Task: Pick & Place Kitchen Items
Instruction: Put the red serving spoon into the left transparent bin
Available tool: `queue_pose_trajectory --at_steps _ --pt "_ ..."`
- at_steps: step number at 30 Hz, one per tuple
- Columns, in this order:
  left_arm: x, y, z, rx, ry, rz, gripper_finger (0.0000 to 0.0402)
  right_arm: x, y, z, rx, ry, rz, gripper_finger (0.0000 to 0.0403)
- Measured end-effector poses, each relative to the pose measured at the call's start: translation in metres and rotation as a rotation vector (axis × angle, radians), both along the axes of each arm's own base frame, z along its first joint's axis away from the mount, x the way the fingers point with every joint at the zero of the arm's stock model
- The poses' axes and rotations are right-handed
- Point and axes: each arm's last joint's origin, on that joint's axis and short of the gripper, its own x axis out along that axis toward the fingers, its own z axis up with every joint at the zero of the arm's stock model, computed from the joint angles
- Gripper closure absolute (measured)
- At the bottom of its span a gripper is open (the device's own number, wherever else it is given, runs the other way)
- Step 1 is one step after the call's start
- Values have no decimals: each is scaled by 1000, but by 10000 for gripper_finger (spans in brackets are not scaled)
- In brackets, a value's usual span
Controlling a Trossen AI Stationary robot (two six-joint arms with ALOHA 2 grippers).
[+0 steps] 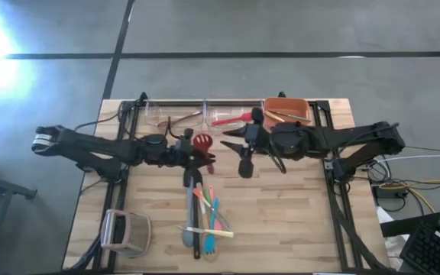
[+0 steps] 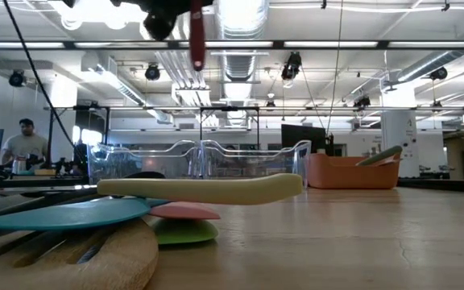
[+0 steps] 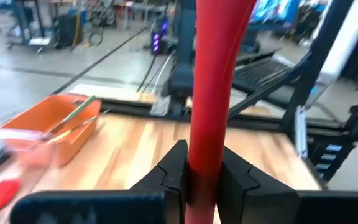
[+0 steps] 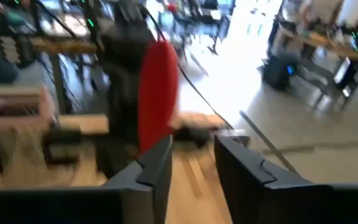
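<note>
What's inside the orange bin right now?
The orange bin holds a few slim utensils, including a green-handled one leaning over its rim. Its walls hide the bottom, so an exact count isn't possible.

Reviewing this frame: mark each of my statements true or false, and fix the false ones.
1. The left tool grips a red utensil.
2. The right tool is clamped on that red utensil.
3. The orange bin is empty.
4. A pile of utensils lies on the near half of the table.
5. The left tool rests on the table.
1. True: the left tool is shut on the red utensil.
2. False: the right tool stands open with nothing between its fingers.
3. False: the orange bin holds utensils.
4. True: the utensil pile lies there.
5. False: the left tool hangs above the table, clear of it.
</note>
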Motion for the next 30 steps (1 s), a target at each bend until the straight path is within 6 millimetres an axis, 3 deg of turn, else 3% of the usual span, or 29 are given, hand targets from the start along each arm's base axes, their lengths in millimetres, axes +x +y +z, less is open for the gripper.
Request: queue_pose_trajectory --at_steps 7,11,18,23,30 --pt "-37 23 40 50 238 169 352 -29 -8 -8 38 188 -145 244" --pt "-53 43 66 50 388 279 352 -34 -11 -20 27 294 -231 250" --pt "-63 84 94 70 594 432 352 -35 -11 -36 16 359 -245 271" --pt "-60 114 98 73 732 456 352 -35 -12 -43 9 381 -247 283" --pt "-52 149 81 88 894 486 352 -37 -14 -46 -15 413 -277 294"
